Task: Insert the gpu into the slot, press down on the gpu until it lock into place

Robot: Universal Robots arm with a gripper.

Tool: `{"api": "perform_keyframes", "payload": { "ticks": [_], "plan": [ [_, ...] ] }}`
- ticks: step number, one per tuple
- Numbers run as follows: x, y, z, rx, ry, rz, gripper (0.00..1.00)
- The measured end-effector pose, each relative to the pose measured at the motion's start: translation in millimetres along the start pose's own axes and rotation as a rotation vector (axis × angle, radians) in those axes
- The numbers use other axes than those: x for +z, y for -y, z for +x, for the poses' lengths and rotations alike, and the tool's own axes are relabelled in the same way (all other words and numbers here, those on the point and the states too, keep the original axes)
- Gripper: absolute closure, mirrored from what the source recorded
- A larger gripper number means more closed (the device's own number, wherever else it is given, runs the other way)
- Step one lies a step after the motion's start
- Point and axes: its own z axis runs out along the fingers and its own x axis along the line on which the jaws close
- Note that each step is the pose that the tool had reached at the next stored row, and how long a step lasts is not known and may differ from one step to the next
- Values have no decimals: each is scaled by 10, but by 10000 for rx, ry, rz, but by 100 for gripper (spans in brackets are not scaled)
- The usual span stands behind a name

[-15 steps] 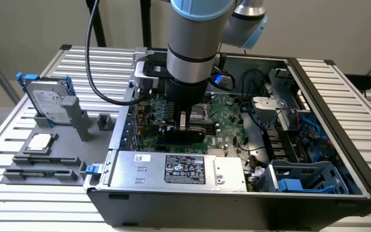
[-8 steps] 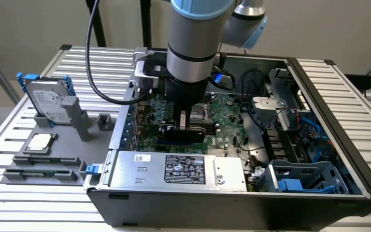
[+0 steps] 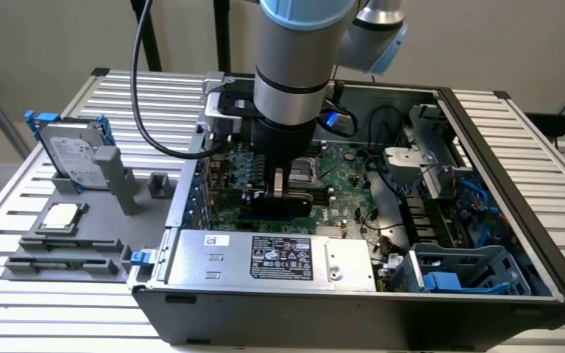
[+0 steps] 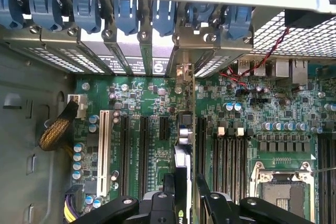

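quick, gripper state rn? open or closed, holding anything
gripper: shut on the gpu, card held edge-on.

The gpu (image 3: 285,200), a flat green circuit card with a black cooler block, stands on its long edge at the centre of the exterior frame, pinched by the gripper (image 3: 282,190). The slot (image 3: 268,215), a narrow bright-blue plastic strip, runs just beneath its lower edge. I cannot tell if the card is fully seated.

Beige wall (image 3: 47,29); slatted metal table (image 3: 47,316); even light.
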Motion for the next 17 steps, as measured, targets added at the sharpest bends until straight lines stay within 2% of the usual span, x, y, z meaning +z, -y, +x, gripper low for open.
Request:
{"api": "perform_keyframes", "payload": {
  "ticks": [9,17],
  "plan": [
    [-6,-5,-2,2,-2,-5,74],
    [-20,-9,-3,4,-51,-6,74]
  ]
}}
